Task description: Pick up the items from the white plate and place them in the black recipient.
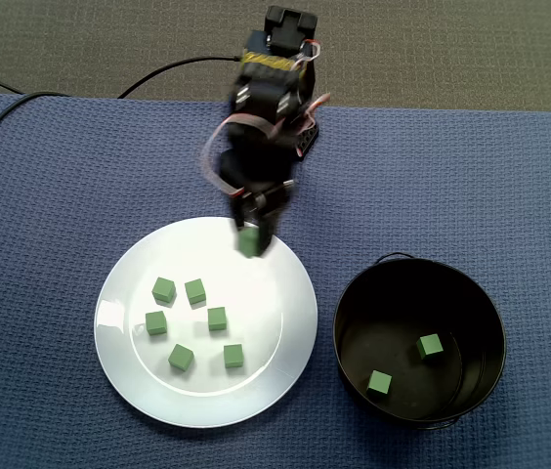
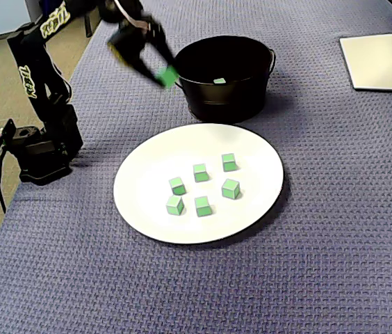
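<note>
A fixed view shows my hand (image 1: 249,238) clenched on one green cube (image 1: 248,245) at upper centre of frame, above the rim of the white plate (image 1: 109,313). Six cubes (image 1: 217,318) lie on the plate; two sit in the black recipient (image 1: 340,322), lower right. I judge the cube light, rigid and flat-sided: hold across opposite faces, centred.

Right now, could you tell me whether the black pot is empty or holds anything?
Not empty: a green cube and a second green cube lie on the bottom of the black pot in a fixed view.
</note>
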### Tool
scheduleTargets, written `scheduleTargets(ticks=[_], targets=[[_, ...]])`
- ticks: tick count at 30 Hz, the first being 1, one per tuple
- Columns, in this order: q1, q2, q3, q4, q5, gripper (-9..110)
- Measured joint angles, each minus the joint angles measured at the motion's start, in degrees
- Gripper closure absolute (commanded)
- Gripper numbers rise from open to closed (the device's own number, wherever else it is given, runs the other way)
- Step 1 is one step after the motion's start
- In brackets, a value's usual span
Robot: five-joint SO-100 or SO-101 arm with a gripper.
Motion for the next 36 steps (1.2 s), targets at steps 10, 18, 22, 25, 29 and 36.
scheduleTargets(ticks=[10,18,22,25,29,36], targets=[[-23.5,-13.7,-9.1,-20.4,14.9,102],[-27.6,-29.8,-7.1,-31.4,14.9,68],[-27.9,-30.8,-6.7,-30.6,13.6,61],[-27.6,-29.8,-6.7,-25.8,7.9,61],[-22.1,-24.4,-7.2,-15.1,1.5,61],[1.1,-15.7,-4.8,-7.7,1.5,62]])
